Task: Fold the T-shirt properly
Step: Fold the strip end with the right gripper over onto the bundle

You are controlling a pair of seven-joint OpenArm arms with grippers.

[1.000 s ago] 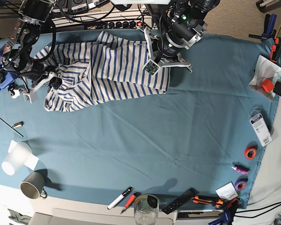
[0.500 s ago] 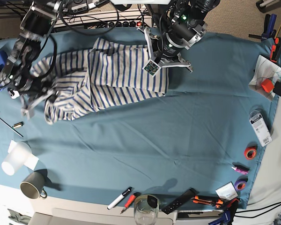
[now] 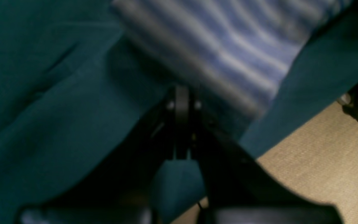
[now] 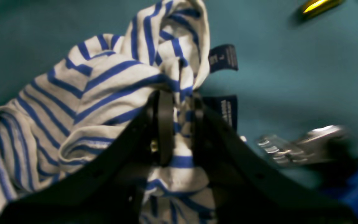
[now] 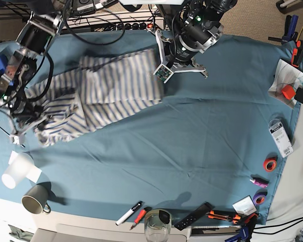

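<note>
At the table's right side the right gripper pinches the limp, light T-shirt near its collar label; the left gripper is closed, apparently empty.

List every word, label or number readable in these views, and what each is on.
"L": upper navy tag sewn into the T-shirt, probably a size mark; blurred.
Lower navy tag: white print, too blurred to read.
Packet at the table's edge: print too small.
Nothing else is legible.
</note>
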